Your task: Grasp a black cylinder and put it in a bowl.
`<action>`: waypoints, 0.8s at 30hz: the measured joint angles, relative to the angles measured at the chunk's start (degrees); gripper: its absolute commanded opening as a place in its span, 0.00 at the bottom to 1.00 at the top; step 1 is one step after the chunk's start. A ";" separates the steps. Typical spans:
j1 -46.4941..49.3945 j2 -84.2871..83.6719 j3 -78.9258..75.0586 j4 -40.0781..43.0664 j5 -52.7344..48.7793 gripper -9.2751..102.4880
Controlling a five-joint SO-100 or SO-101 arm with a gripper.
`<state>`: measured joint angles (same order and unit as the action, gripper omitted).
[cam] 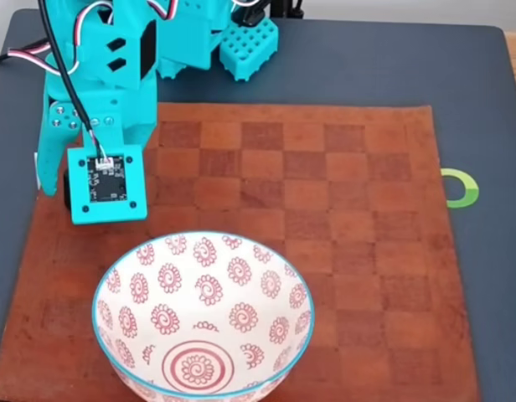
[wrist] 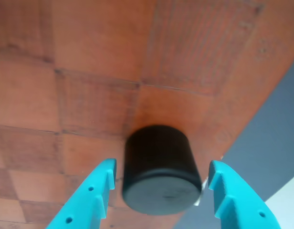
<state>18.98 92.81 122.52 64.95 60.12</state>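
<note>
A turquoise pincer (wrist: 159, 183) hangs spread wide around a small black cylinder (wrist: 160, 169) on the checkered mat (cam: 325, 209), far left, not touching it, lined up to grip. The patterned bowl (cam: 205, 314) waits nearby.

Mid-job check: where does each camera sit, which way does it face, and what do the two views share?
Wrist view: rides on the arm, looks along the open teal gripper at the black cylinder between its fingers, on the checkered mat.
Fixed view: stands above the table's near side, looks down at the bowl, the mat and the teal arm at upper left.
Shared: mat and arm.
</note>
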 measured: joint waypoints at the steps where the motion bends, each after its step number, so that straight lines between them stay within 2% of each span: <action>1: 0.53 0.00 0.00 0.00 0.00 0.27; 5: 1.05 0.00 0.00 0.00 0.00 0.23; 19: 0.97 0.00 0.00 0.00 0.00 0.23; 24: 0.97 0.00 0.00 0.00 0.00 0.19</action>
<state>19.95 92.81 122.52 64.95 60.12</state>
